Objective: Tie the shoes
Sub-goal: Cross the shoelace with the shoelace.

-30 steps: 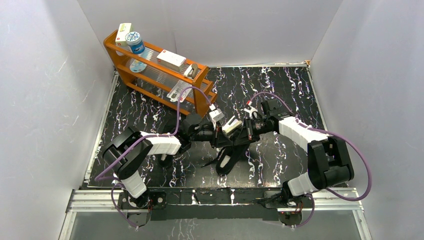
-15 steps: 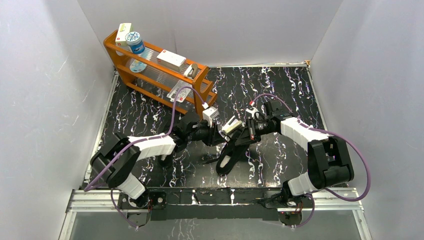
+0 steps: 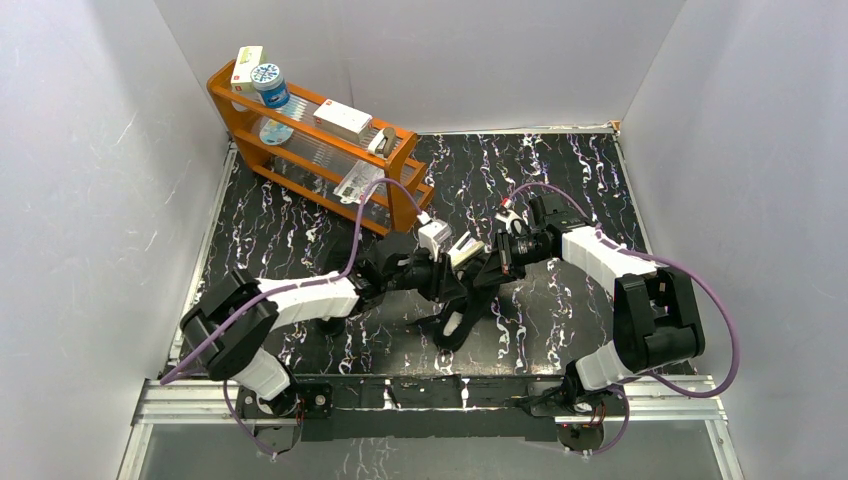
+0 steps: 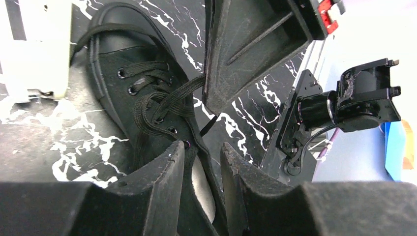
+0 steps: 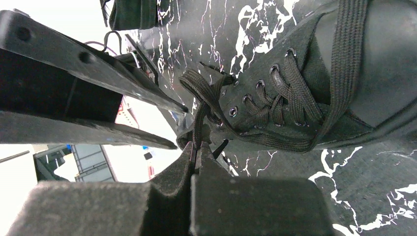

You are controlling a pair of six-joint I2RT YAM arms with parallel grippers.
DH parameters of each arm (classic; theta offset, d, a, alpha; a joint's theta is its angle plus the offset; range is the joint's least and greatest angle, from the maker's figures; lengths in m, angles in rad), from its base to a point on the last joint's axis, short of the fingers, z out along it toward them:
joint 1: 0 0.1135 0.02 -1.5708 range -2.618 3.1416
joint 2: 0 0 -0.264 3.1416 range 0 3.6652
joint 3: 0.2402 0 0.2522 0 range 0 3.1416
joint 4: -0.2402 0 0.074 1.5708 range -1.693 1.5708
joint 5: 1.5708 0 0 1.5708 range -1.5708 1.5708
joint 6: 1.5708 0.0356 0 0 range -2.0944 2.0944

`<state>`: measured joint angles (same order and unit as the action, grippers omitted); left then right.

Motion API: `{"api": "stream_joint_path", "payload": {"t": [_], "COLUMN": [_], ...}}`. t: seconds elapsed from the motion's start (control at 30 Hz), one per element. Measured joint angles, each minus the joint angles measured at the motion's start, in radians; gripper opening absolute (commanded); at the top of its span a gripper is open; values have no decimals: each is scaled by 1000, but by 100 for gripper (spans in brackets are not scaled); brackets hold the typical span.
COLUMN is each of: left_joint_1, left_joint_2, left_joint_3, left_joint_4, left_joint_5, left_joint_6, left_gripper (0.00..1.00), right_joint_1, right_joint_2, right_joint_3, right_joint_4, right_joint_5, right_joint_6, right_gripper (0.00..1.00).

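One black shoe (image 3: 458, 318) lies mid-table with its laces loose; it fills the left wrist view (image 4: 147, 98) and the right wrist view (image 5: 305, 73). My right gripper (image 3: 487, 268) hovers over its laced part, shut (image 5: 197, 144) on a black lace (image 5: 200, 115) that runs up from the eyelets. That lace (image 4: 184, 91) shows taut in the left wrist view, leading to a right finger (image 4: 246, 49). My left gripper (image 3: 452, 272) is just left of the right one, open (image 4: 202, 145) over the shoe's collar with nothing pinched. The other shoe is not clearly visible.
An orange rack (image 3: 310, 130) with boxes and a jar stands at the back left. A white box with a black stripe (image 4: 34, 49) sits beside the shoe's toe. White walls enclose the black marbled tabletop (image 3: 560, 180).
My left gripper has gone from shut to open and has hardly moved. The right gripper has stayed shut on the lace, almost still.
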<state>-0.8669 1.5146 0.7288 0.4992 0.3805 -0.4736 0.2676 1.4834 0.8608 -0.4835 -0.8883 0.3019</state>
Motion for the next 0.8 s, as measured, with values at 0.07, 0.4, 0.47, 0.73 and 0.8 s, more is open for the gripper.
{"api": "stream_joint_path", "payload": {"t": [0.07,0.4,0.47,0.73,0.8], "left_joint_1": [-17,-34,-34,-37,-39], "left_joint_2": [34,178,180,150,122], "left_joint_3": [13,74,74,79,79], "left_joint_4": [9,-1,4,11,-15], "left_joint_5": [-13,-129,-141,-185,-205], "left_joint_6": [-27,-115,-130,-175,-193], "left_gripper": [31,28,26,32,35], "right_joint_1": [0,0,0,0,0], "right_joint_2": [5,11,11,11,11], "right_joint_3": [14,21,21,21,21], "right_joint_4": [-19,-45,-45,-45,-45], "right_joint_5": [11,25,24,24,26], "right_joint_6": [-10,-21,-21,-22,-24], "right_gripper": [0,0,0,0,0]}}
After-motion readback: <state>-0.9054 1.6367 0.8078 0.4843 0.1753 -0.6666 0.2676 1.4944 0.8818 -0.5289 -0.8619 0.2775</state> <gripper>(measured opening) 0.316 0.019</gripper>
